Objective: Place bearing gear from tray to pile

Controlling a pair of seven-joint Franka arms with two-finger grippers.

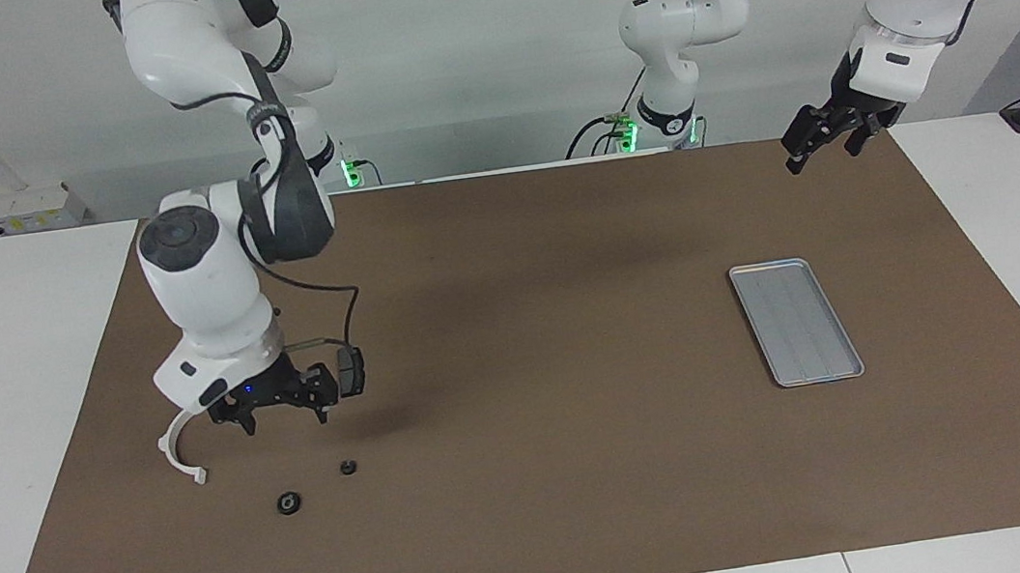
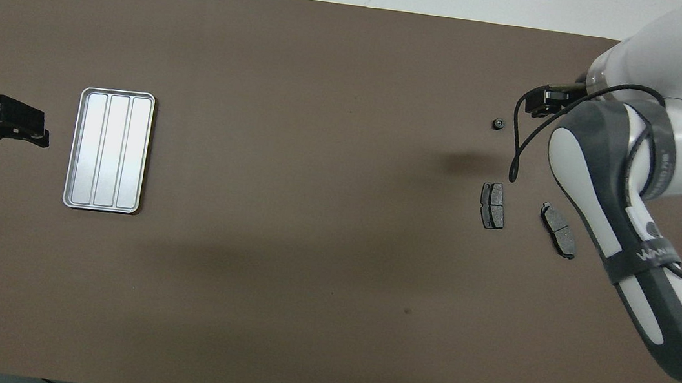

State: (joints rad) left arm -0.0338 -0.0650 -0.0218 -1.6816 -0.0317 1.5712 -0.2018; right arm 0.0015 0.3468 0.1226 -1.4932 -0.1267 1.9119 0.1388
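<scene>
My right gripper [image 1: 284,413] hangs open, empty, lower left of the facing view; the bearing gear [image 1: 348,466] lies just below it by the white bracket [image 1: 176,444]. Left gripper [image 1: 828,140] waits open, upper right, above the tray [image 1: 796,320].

The white right arm bends down steeply from its base at about eleven o'clock in the facing view; its black two-finger right gripper [image 1: 285,421] hangs raised, fingers apart, holding nothing. The white left arm waits at two o'clock, its black left gripper [image 1: 825,144] raised, fingers apart.
</scene>
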